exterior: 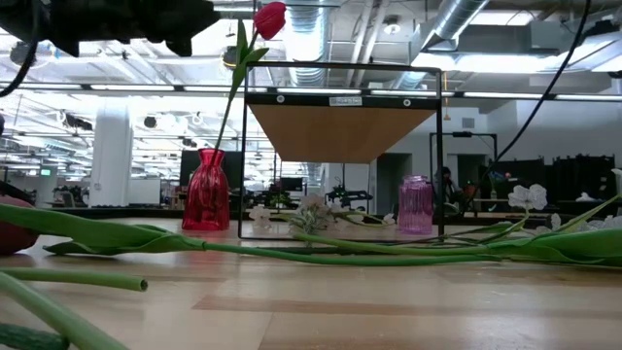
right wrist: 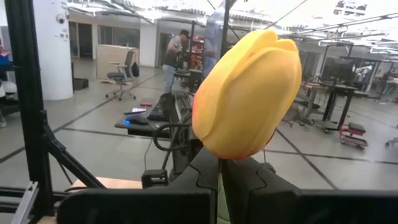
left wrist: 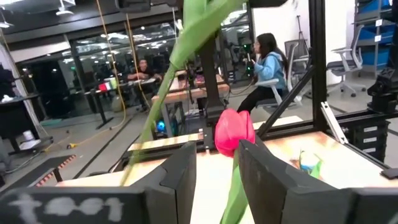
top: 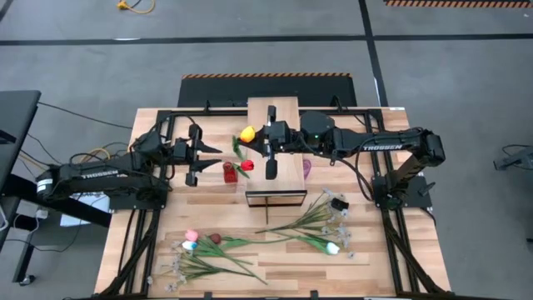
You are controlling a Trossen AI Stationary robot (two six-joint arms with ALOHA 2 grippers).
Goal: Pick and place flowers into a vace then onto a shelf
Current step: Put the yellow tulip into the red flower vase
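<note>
Overhead, the left tool [top: 202, 161] hangs over the desk [top: 275, 262] at about 9 o'clock from the shelf [top: 283, 171], just beside the red vase [top: 229, 172]. Its fingers [left wrist: 186, 171] stand a little apart, with a green stem running down between them; whether they actually pinch that stem cannot be told. A red tulip [top: 246, 166] stands in the red vase, its stem rising tall and its head reaching above the shelf's plank in the low view.

The right tool [top: 257, 138] reaches across the shelf from 3 o'clock and sits over the plank's 9 o'clock edge. Its fingers [right wrist: 208, 168] are closed on the stem of a yellow tulip [top: 247, 133], whose head sits right at the fingertips and fills the right wrist view.

A pink vase [top: 306, 168] stands on the desk at the shelf's 3 o'clock side, close to its frame, with nothing in it.

Loose flowers lie flat on the desk toward 6 o'clock. One bunch [top: 208, 250] at about 7 o'clock has pink, white and dark heads with pale blossom sprays [top: 171, 275] beside them. Another bunch [top: 321, 225] at about 5 o'clock fans out with long green stems, pale blossoms and a white tulip [top: 332, 247].

Beyond the desk, people [left wrist: 264, 62] show in the room.
</note>
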